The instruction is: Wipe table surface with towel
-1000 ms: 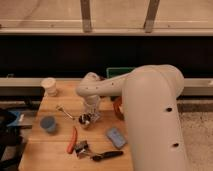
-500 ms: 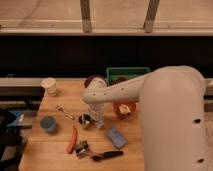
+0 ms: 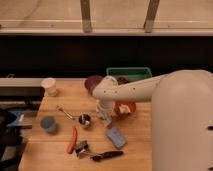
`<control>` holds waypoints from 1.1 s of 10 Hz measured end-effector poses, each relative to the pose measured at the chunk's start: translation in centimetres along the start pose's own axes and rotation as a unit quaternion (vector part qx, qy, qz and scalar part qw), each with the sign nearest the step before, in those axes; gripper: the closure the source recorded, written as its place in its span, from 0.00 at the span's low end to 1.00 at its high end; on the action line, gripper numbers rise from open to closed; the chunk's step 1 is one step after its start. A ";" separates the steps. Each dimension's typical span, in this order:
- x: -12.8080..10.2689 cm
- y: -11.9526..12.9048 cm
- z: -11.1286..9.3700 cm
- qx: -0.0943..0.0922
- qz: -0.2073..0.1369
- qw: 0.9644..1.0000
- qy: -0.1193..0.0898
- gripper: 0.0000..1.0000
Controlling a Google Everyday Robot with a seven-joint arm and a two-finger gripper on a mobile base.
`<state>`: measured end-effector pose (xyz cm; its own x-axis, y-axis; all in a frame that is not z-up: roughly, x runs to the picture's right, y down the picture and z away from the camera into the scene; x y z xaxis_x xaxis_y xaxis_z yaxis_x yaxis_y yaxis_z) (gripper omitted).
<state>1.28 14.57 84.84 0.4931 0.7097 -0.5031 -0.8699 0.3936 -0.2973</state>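
Observation:
The wooden table (image 3: 60, 102) carries several small items. No clear towel shows; a blue flat rectangular pad (image 3: 116, 136) lies at the front middle, and I cannot tell whether it is the towel. My gripper (image 3: 104, 116) points down at the table's middle, just right of a small metal cup (image 3: 84, 120) and above the blue pad. It holds nothing that I can see. My white arm (image 3: 145, 90) reaches in from the right and hides the table's right part.
A white cup (image 3: 49, 86) stands at the back left and a blue bowl (image 3: 48, 124) at the left. An orange stick (image 3: 72, 140), a metal clip (image 3: 81, 147) and a black-handled tool (image 3: 106, 155) lie in front. A green bin (image 3: 129, 75), purple plate (image 3: 92, 82) and red bowl (image 3: 125, 108) are behind.
My gripper has shifted a little to the right, away from the metal cup. My arm has swung so that its bulk fills more of the right side. The objects have not moved.

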 end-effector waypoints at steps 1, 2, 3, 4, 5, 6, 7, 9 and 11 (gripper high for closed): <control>-1.2 0.3 -0.1 -0.003 -0.003 1.000 -0.003 1.00; -2.6 1.2 -0.3 -0.006 -0.010 1.000 -0.006 1.00; -4.0 2.5 -0.4 -0.011 -0.022 1.000 -0.010 1.00; -5.0 4.0 -0.4 -0.015 -0.035 0.999 -0.011 1.00; -5.6 5.7 -0.5 -0.020 -0.047 0.999 -0.012 1.00; -5.7 6.7 -0.4 -0.023 -0.057 0.998 -0.010 1.00; -5.5 7.3 -0.3 -0.024 -0.062 0.998 -0.007 1.00; -4.2 6.9 0.0 -0.022 -0.059 0.998 0.003 1.00; -2.1 4.7 0.4 -0.015 -0.041 0.999 0.013 1.00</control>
<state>-3.84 15.16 84.82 0.5630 0.6600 -0.4974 -0.8261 0.4317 -0.3621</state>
